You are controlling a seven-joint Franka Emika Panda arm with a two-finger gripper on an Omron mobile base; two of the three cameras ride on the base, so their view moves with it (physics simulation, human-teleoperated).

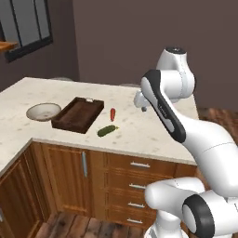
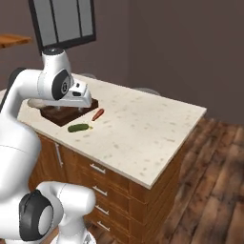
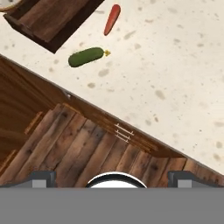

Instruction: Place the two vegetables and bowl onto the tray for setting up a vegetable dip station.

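Note:
The dark-green cucumber (image 1: 107, 130) (image 2: 78, 127) (image 3: 86, 57) lies on the counter just right of the tray's near corner. Beyond it lies the slim orange-red carrot (image 1: 112, 114) (image 2: 97, 114) (image 3: 111, 19). The dark-brown wooden tray (image 1: 78, 114) (image 2: 59, 116) (image 3: 48, 17) is empty. The tan-rimmed bowl (image 1: 43, 111) (image 3: 6, 3) sits on the counter at the tray's left side. My gripper (image 1: 142, 104) (image 2: 78, 107) (image 3: 112, 178) hangs open and holds nothing, well above the counter's front edge, right of both vegetables.
The speckled cream counter (image 1: 144, 132) forms an L-shaped corner with wooden cabinets and drawers (image 1: 135, 179) beneath. Wood floor (image 2: 209, 190) lies to the right. A dark window (image 1: 25, 25) sits on the back-left wall.

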